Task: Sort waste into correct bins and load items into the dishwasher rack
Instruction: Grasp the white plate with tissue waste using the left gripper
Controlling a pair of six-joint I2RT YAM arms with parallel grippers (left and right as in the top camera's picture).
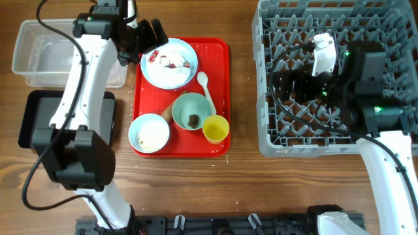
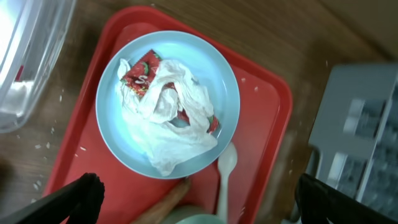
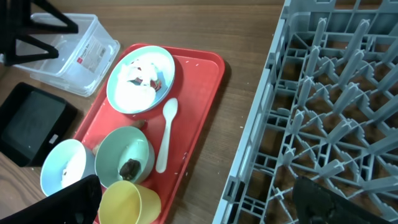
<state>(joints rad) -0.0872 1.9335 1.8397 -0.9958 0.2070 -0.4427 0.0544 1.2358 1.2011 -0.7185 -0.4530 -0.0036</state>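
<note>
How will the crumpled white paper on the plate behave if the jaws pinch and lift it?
The paper looks thin and crumpled, so it is probably light and floppy and should crush rather than resist. It lies over red wrapper scraps, so these may drag along on the smooth plate.
</note>
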